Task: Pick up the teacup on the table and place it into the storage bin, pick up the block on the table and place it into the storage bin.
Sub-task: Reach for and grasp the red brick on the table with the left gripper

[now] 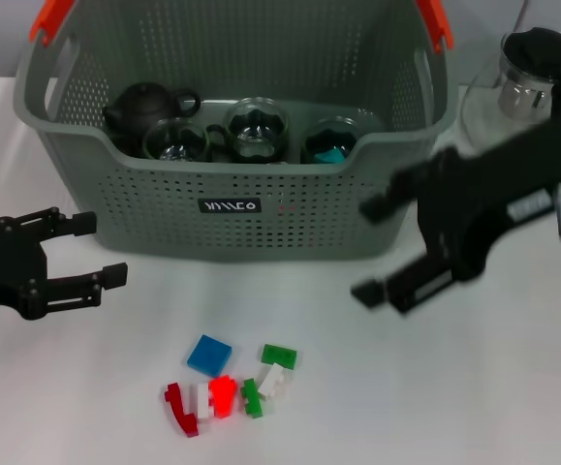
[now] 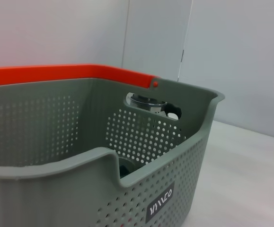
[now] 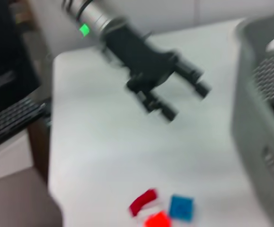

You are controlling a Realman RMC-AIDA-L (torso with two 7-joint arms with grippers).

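Right gripper [image 1: 389,249] hangs at the right of the head view, just in front of the storage bin's right corner, its two black fingers spread wide with nothing between them; one fingertip [image 1: 375,206] sits close to the bin wall, the other lower toward the table. Its arm runs up to the upper right, partly covering a glass pot with a black lid [image 1: 530,73] that stands on the table beside the bin.

At the left edge, the left gripper [image 1: 105,250] rests low over the white table [image 1: 513,387], also released, fingers apart and empty, pointing toward the bin's left front corner. It also shows in the right wrist view [image 3: 186,99], above the table.

The storage bin [image 1: 164,189] fills the upper middle of the head view, grey-green and perforated, with orange-red handle pieces at its top corners and a small black label [image 1: 230,205] on the front wall. Inside it sit a dark teapot [image 1: 142,107] at the left and three glass teacups in a row: one [image 1: 175,141] by the teapot, one [image 1: 257,128] in the middle, and one [image 1: 330,142] at the right with something teal in it.

Lower centre, well in front of the bin, a cluster of toy blocks lies on the table: a blue square block [image 1: 209,355], a green block [image 1: 279,356], a bright red block [image 1: 223,395], a dark red piece [image 1: 180,408], and white and green bits between them.
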